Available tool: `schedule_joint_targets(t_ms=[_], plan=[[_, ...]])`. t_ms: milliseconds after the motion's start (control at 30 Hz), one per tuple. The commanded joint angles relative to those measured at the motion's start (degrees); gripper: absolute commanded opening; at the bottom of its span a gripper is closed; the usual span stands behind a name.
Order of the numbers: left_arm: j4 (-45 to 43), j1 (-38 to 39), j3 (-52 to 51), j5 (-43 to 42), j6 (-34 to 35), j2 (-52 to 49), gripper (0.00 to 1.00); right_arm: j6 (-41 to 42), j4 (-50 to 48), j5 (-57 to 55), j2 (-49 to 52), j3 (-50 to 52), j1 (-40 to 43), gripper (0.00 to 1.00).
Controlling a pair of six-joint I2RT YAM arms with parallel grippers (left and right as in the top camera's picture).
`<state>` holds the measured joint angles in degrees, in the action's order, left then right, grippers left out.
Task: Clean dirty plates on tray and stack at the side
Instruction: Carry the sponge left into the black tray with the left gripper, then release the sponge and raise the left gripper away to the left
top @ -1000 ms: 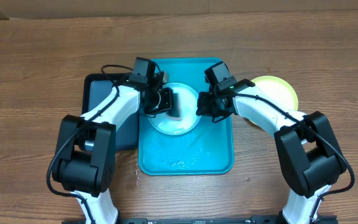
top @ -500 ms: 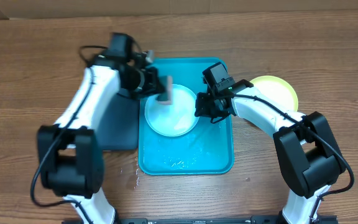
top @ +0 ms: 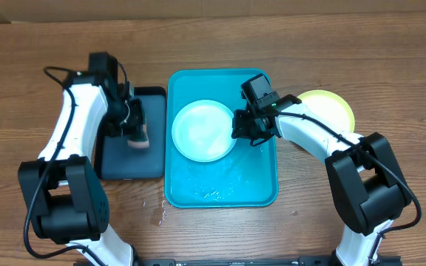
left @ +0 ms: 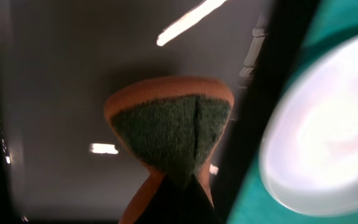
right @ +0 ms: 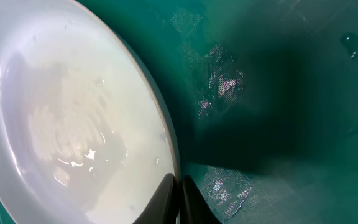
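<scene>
At frame centre: pale blue plate (top: 202, 131) awaits stacking

Wet and seemingly smear-free, it lies in the turquoise tray (top: 220, 193), its right rim pinched by the right gripper (top: 239, 127). Centre-left, the left gripper (top: 134, 132) clamps a green-faced sponge (left: 169, 127) over the dark tray (top: 128, 166). Right of frame, a yellow-green plate (top: 331, 107) sits aside, perhaps atop another; cleaning looks nearly finished.

Turquoise tray (top: 220, 191): rectangular, rounded corners, raised rim, flat on surface; bare floor wet, water streaks and droplets in near half. Pale cyan plate (top: 204, 131): round, shallow, right way up, wet sheen, lying in tray's far half. Yellow-green plate (top: 337, 109): on surface just right of tray, partly hidden.
</scene>
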<state>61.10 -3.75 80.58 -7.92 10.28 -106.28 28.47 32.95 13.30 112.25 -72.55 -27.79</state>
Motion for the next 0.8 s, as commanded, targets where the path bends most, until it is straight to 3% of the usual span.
schedule_joint_targets(t_ms=[0,233,267,333,367,467,567,767], plan=[[-3.4,0.4,-5.5,5.4,-1.3,0.9,0.04,0.0,-0.3,0.5,-1.0,0.2,-0.2,0.04],[-10.5,0.3,-12.9,7.3,-1.3,0.8,0.04,0.0,-0.3,0.5,-1.0,0.2,-0.2,0.04],[-10.4,0.3,-12.9,7.1,-1.3,0.8,0.08,0.0,-0.3,0.5,-1.0,0.2,-0.2,0.04],[-9.6,0.3,-12.0,6.1,-1.3,0.8,0.4,0.0,-0.3,0.5,-1.0,0.2,-0.2,0.04],[-8.7,0.3,-11.2,5.5,-1.3,0.8,0.5,0.0,-0.3,0.5,-1.0,0.2,-0.2,0.04],[-4.3,0.3,-7.1,5.0,-0.4,0.9,0.59,0.0,-0.3,0.5,-1.0,0.2,-0.2,0.06],[0.6,0.3,-0.9,4.9,0.3,1.1,0.68,0.0,-0.3,0.5,-1.0,0.2,-0.2,0.18],[6.1,0.3,9.8,4.9,2.9,3.7,0.69,0.0,-0.4,0.3,-1.0,0.2,-0.2,0.26]])
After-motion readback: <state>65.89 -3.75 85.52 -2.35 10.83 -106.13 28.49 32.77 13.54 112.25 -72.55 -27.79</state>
